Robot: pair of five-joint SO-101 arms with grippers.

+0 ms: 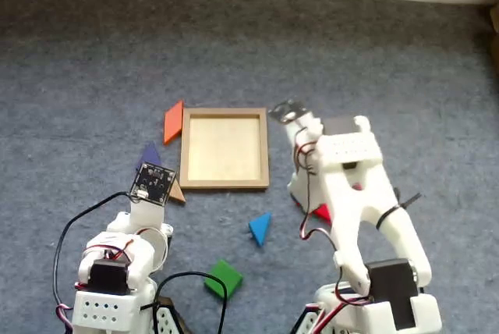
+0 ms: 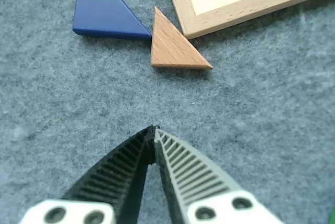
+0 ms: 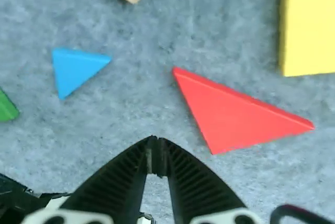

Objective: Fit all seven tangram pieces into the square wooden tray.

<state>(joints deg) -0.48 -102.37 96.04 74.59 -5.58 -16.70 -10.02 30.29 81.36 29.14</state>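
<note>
The square wooden tray (image 1: 224, 185) lies on the carpet (image 1: 93, 76), with the pieces outside it. The left gripper (image 2: 153, 131), fingers pressed together on nothing, hovers near the wooden triangle (image 2: 175, 46) and dark blue triangle (image 2: 104, 9) at the tray's near-left corner. The right gripper (image 3: 156, 148), fingers also closed and empty, hangs right of the tray, beside the red triangle (image 3: 235, 114).

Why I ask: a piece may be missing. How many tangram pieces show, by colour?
Orange parallelogram piece: 1
Dark blue triangle piece: 1
Plain wood triangle: 1
Light blue triangle piece: 1
Green square piece: 1
Red triangle piece: 1
Yellow flat piece: 1
Total: 7
</note>
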